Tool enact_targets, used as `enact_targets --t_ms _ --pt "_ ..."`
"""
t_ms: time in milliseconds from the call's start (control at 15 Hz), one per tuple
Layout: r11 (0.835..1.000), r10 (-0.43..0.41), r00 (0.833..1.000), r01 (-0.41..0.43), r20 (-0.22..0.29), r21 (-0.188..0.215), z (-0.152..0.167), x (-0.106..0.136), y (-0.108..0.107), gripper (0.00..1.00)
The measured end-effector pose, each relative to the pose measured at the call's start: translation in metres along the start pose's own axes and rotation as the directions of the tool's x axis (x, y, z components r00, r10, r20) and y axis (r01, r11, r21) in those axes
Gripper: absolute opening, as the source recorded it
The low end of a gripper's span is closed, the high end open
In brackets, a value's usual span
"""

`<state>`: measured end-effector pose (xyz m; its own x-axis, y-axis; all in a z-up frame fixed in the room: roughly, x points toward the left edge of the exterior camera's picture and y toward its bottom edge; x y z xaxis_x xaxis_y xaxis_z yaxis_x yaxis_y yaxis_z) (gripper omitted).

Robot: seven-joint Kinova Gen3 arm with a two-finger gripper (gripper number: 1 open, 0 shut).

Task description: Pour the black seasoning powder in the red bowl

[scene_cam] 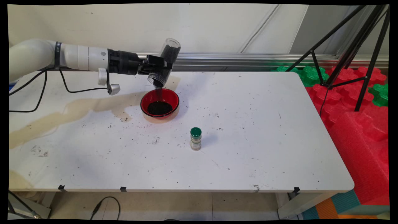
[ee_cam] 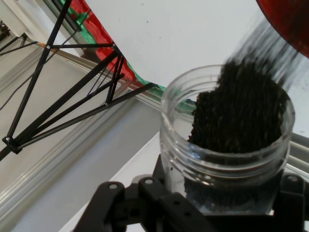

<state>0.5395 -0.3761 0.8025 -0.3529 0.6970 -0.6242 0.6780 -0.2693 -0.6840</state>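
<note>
a white, rounded arm point(scene_cam: 62, 56) with a black band near its elbow ends in a black wrist and black 2-finger gripper point(scene_cam: 158, 67), thin black cables looping beneath it and a small grey module hanging below.

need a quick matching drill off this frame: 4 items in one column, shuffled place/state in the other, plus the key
Items
1. clear jar
2. red bowl
3. green-capped bottle
4. black tripod

States
A. stands upright on the table, apart from the rest
B. tipped mouth-down in the gripper, dark grains streaming out
C. off the table's far right, over red and green foam blocks
D. sits below the jar with a dark heap inside

Pairs: 1-B, 2-D, 3-A, 4-C
</note>
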Motion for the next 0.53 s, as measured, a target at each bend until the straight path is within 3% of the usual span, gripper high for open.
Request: enact_targets --t_ms 533 --pt "1.0 0.011 1.0 -0.011 -0.001 0.003 0.0002 0.0005 -0.0008 0.0"
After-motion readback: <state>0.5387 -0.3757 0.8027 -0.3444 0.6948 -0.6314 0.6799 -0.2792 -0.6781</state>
